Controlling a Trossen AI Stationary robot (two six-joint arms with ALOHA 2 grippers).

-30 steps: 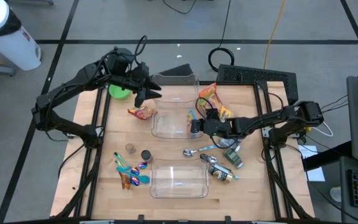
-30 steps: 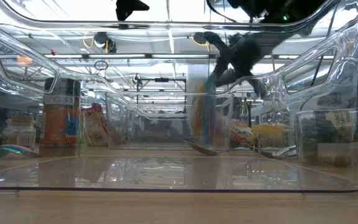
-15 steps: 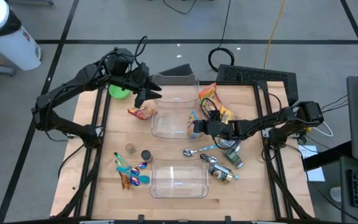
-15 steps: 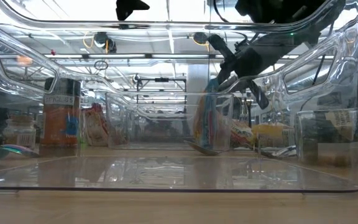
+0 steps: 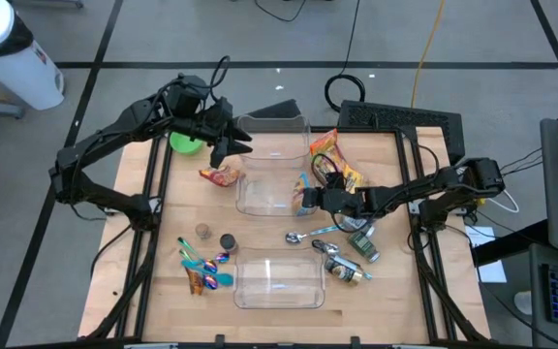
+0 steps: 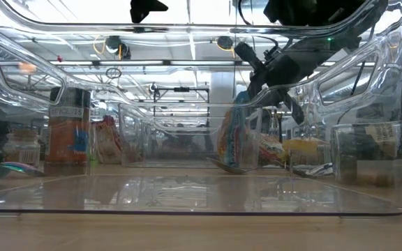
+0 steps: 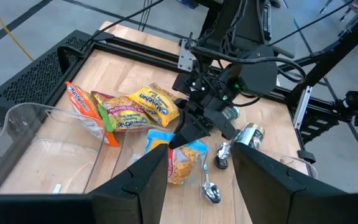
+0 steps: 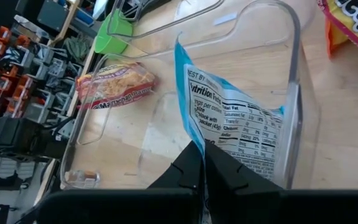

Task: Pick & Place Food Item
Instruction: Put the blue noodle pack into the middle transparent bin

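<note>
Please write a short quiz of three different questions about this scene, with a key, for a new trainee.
1. True or false: the right gripper holds the blue-edged snack packet.
2. Which is nearer the clear plastic bin? A: the red-and-yellow noodle packet; B: the green plastic cup.
3. Fill in: the left gripper hangs over the bin's ___ edge.

Key:
1. true
2. A
3. left

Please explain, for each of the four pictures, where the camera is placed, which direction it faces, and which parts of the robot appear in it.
High view: above the table, looking straight down; both arms show, left gripper, right gripper.
Low view: at table-top height, looking level through a clear bin; the right gripper enters from above.
Left wrist view: faces the right gripper.
Right wrist view: past its own shut fingers.
Both wrist views share the blue packet.
</note>
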